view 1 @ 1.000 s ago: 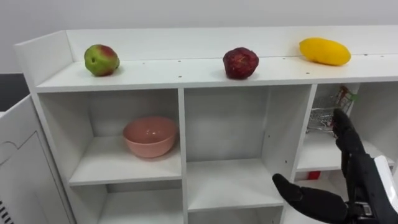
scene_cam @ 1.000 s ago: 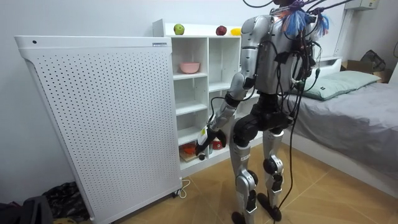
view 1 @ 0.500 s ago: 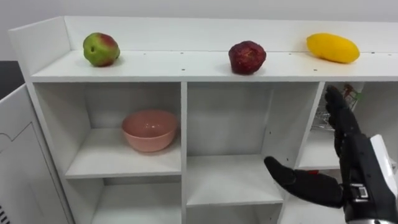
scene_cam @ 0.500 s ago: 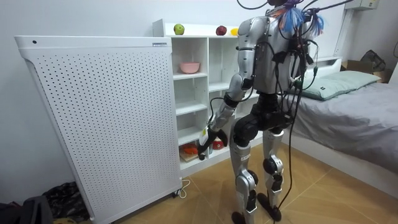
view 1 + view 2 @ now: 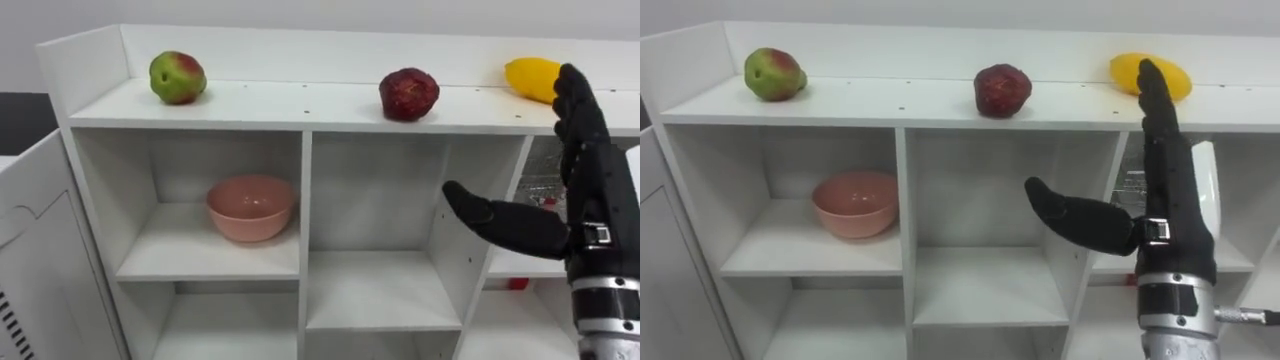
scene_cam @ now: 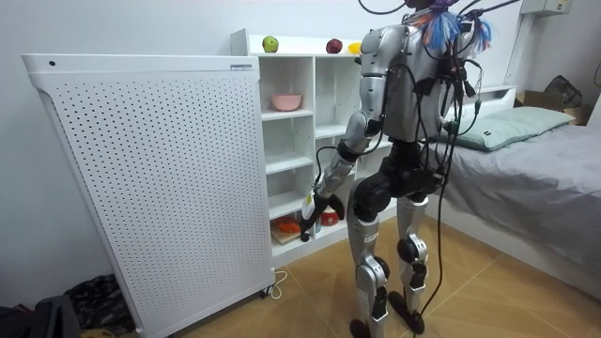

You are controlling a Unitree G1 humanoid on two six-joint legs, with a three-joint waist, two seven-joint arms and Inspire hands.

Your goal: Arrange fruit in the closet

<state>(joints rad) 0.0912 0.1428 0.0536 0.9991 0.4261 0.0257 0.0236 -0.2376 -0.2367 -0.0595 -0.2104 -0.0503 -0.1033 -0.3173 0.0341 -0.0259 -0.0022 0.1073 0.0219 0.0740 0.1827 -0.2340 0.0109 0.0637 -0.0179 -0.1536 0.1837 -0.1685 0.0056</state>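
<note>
Yellow fruit (image 5: 530,78) lies atop closet (image 5: 300,106) behind outstretched right robot hand (image 5: 598,195).

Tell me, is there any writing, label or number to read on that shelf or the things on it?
None: no text can be read here.
The shelf, apple, red fruit, mango and bowl show no print.
</note>
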